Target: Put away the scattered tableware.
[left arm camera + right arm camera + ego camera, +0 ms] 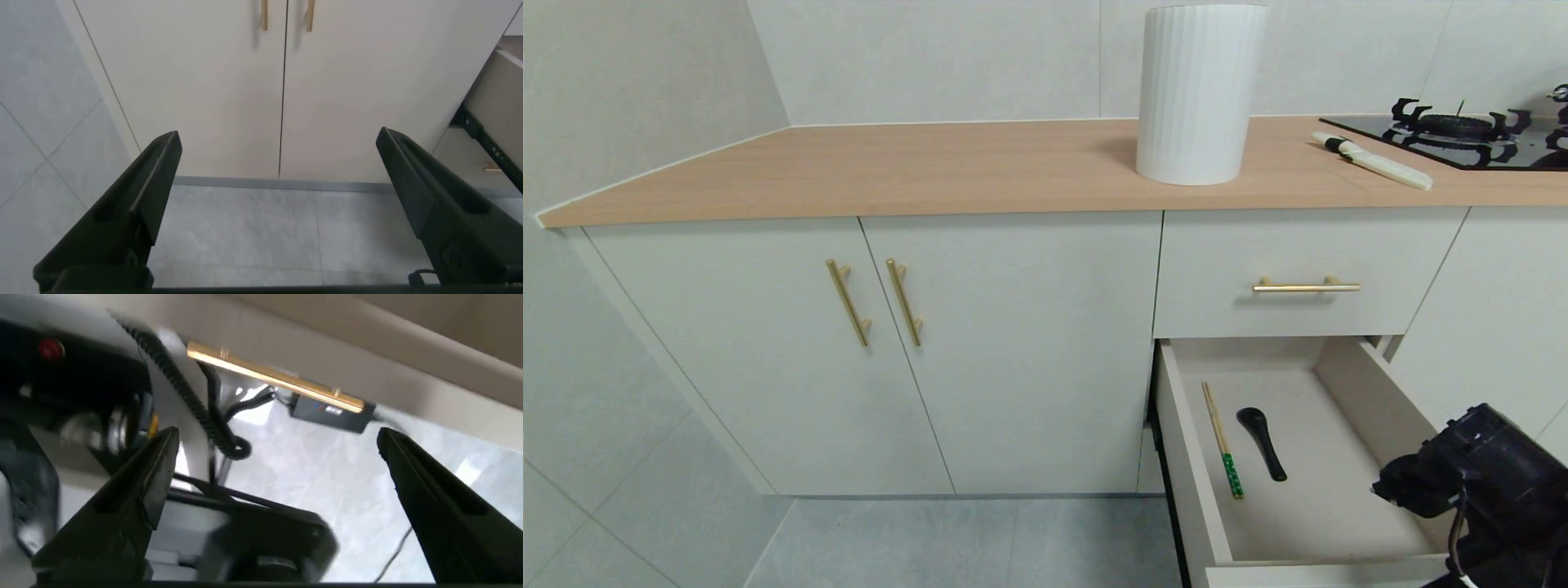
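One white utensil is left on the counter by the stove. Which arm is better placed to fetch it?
Right, probably. The white utensil lies far right on the counter, and the right gripper sits by the open drawer below it, fingers open. The left gripper faces the cabinet doors farther left.

Pretty plain hardware tbh: left gripper (278,143) and right gripper (278,439) are matte black with long, flat, wedge-shaped fingers (139,204). Right arm (1482,465) is chunky black plastic with a thin dark cable (1454,531) hanging off it.
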Robot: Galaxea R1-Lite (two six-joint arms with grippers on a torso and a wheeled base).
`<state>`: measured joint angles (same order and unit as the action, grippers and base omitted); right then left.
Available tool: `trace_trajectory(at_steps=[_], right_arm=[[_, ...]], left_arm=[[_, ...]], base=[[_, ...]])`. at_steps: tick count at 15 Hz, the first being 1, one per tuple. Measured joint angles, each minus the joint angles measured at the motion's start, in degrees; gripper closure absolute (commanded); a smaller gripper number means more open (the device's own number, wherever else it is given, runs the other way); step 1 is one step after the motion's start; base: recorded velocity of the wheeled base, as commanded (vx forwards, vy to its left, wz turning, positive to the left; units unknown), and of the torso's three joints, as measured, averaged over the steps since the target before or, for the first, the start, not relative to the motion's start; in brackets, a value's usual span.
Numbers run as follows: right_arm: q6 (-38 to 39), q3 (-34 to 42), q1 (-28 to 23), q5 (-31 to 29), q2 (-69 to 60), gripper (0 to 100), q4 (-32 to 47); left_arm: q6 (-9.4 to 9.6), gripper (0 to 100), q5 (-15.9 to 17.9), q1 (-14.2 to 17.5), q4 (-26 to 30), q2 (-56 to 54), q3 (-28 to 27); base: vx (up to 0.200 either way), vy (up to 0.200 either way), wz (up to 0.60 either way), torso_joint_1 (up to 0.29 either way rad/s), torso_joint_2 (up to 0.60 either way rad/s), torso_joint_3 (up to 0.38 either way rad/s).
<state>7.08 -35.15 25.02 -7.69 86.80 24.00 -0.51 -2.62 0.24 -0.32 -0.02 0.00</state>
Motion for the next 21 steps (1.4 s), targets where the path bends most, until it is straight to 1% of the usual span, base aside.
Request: trace_trajectory(at_steps=[4,8,11,13,16,21], right_arm=[[3.6,-0.6,-0.2,-0.5,2.8,0,-4.0],[6.0,-0.8,-0.4,-2.7,4.2,0,-8.2],[8.0,-0.7,-0.9,-3.3,5.4,0,-12.7],[8.1,-0.7,-2.1,-3.5,6.2,0,-15.9],[8.9,-0.3,-4.4,-3.5,7.5,0,-22.9],[9.7,1.8,-6.5,-3.8,10.6,0,-33.7]], left_arm=[[0.00,0,0.0,0.0,0.0,0.0,0.0],[0.00,0,0.0,0.0,0.0,0.0,0.0],[0.00,0,0.0,0.0,0.0,0.0,0.0],[0.00,0,0.0,0.0,0.0,0.0,0.0],[0.00,0,0.0,0.0,0.0,0.0,0.0],[0.00,0,0.0,0.0,0.0,0.0,0.0]], base=[[0.000,0.000,0.00,0.000,0.00,0.000],[0.000,0.000,0.00,0.000,0.00,0.000],[0.000,0.000,0.00,0.000,0.00,0.000],[0.000,0.000,0.00,0.000,0.00,0.000],[0.000,0.000,0.00,0.000,0.00,0.000],[0.000,0.000,0.00,0.000,0.00,0.000]])
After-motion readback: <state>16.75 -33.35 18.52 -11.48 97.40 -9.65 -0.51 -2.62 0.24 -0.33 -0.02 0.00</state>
